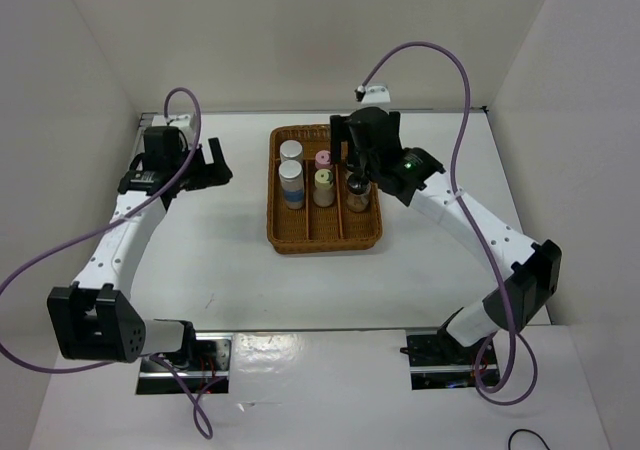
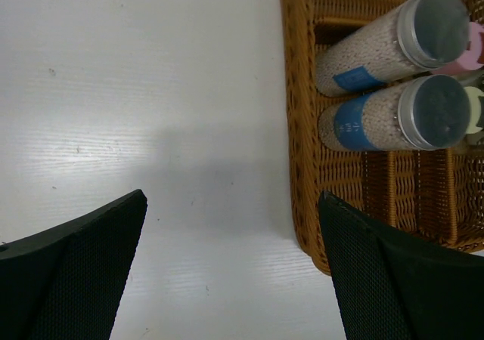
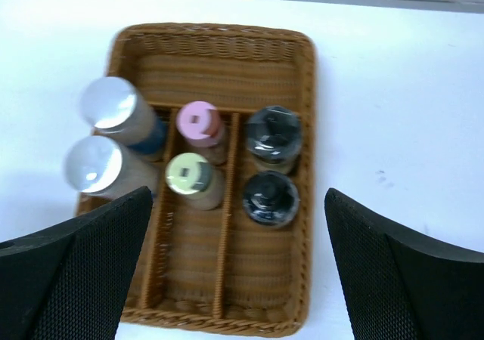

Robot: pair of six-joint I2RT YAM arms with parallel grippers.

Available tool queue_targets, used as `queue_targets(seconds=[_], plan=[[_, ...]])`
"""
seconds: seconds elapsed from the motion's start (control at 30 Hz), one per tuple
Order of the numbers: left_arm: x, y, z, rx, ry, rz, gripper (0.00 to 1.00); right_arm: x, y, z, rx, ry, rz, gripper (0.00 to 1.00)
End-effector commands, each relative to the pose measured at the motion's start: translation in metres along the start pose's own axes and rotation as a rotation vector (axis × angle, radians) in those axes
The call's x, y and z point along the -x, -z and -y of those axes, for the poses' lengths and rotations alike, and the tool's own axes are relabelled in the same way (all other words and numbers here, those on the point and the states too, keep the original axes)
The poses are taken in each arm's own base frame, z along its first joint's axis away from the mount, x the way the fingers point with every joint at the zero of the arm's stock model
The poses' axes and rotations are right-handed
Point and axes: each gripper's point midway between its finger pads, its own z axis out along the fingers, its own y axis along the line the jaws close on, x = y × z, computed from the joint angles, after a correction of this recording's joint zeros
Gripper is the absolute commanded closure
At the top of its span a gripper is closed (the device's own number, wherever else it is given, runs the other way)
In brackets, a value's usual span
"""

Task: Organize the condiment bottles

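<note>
The condiment bottles stand upright in a brown wicker basket [image 1: 322,234] with three lanes. Two silver-capped bottles with blue labels [image 3: 112,102] [image 3: 92,162] fill the left lane. A pink-capped bottle [image 3: 198,121] and a yellow-capped one [image 3: 189,172] share the middle lane. Two black-topped bottles [image 3: 274,128] [image 3: 270,195] sit in the right lane. My right gripper [image 3: 238,196] hovers open above the basket, holding nothing. My left gripper [image 2: 231,196] is open over bare table just left of the basket rim [image 2: 299,128], with the silver-capped bottles [image 2: 393,113] beside it.
White walls close in the table on the left, back and right. The near halves of all three basket lanes [image 3: 227,272] hold nothing. The right arm [image 1: 470,220] reaches in from the right, and its gripper [image 1: 357,165] partly covers the black-topped bottles in the top view.
</note>
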Motion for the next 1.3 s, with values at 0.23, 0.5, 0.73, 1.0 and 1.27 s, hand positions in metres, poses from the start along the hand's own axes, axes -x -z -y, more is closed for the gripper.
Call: queue_targets(seconds=[0.23,0.5,0.73,1.0,1.27], plan=[[0.05,0.037,0.025,-0.101,-0.094,0.176,0.0,0.004,0.016,0.062,-0.264,-0.042,0.111,0.01],[0.064,0.055,0.035,-0.139,-0.105,0.264,0.0,-0.015,-0.006,0.091,-0.202,-0.153,0.037,0.01],[0.062,0.059,0.039,-0.162,-0.1,0.271,0.0,-0.005,-0.013,0.127,-0.25,-0.173,0.056,0.01],[0.067,0.053,0.039,-0.159,-0.097,0.256,0.0,-0.008,-0.021,0.159,-0.294,-0.216,0.044,0.01],[0.066,0.045,0.037,-0.154,-0.102,0.238,0.0,-0.028,-0.025,0.161,-0.304,-0.204,0.004,0.01]])
